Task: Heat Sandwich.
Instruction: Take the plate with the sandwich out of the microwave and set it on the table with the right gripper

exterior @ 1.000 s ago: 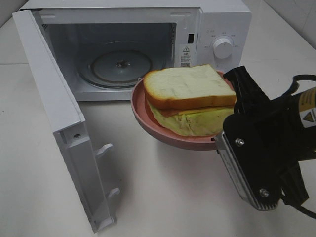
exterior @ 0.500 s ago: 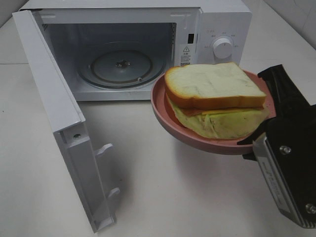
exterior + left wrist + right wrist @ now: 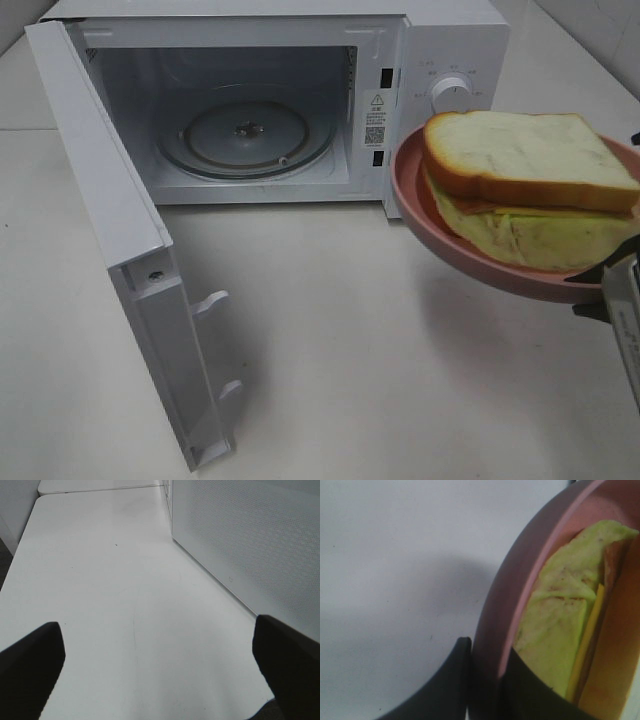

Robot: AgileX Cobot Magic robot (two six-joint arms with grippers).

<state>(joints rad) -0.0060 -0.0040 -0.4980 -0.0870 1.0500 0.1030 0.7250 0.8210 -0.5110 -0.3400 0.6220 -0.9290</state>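
Right pincer (image 3: 485, 680) clamps plate (image 3: 430, 225) rim, sandwich (image 3: 525, 200) aboard; left pincer (image 3: 160, 665) wide over bare table (image 3: 125, 580).

Kitchen-style test bench, folks.
A white microwave (image 3: 270, 100) stands door-open on a bare white table (image 3: 330, 340), a pink plate (image 3: 450, 245) carries a sandwich (image 3: 530, 190), and plain grey surface shows past the table's sides.

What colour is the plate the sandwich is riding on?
Pink. The plate shows best in the exterior high view, carrying the sandwich.
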